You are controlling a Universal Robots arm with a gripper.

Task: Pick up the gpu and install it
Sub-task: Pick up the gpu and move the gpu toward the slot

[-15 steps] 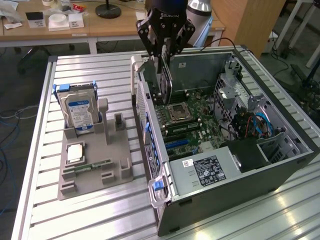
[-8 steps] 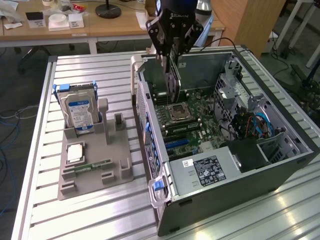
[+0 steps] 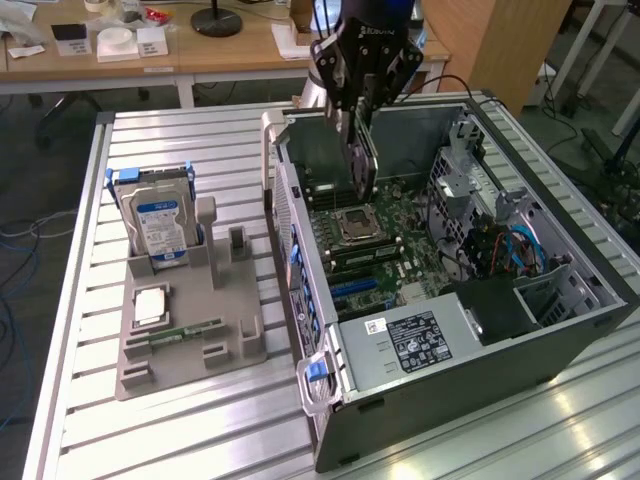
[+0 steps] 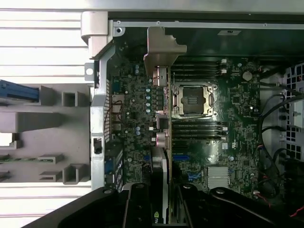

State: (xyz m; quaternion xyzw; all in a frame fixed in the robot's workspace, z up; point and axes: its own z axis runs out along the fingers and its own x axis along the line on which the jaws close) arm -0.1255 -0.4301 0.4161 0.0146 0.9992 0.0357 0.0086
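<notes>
My gripper point(image 3: 360, 112) hangs over the open computer case point(image 3: 300, 260) and is shut on the gpu point(image 3: 362, 165). The card is held on edge, its lower edge well above the motherboard point(image 3: 400, 240), close to the CPU socket point(image 3: 357, 225). In the wrist view the gpu point(image 4: 164, 142) appears edge-on between my two black fingers point(image 4: 137, 206). Its metal end bracket point(image 4: 161, 52) points up in the wrist view. It runs beside the CPU socket point(image 4: 192, 99) and over the board's expansion slots.
A grey holder point(image 3: 190, 320) on the slotted metal table carries a silver hard drive with a blue label point(image 3: 160, 225), a CPU chip point(image 3: 150, 305) and a green RAM stick point(image 3: 185, 333). Drive cages and cables point(image 3: 500, 240) fill the case's far side.
</notes>
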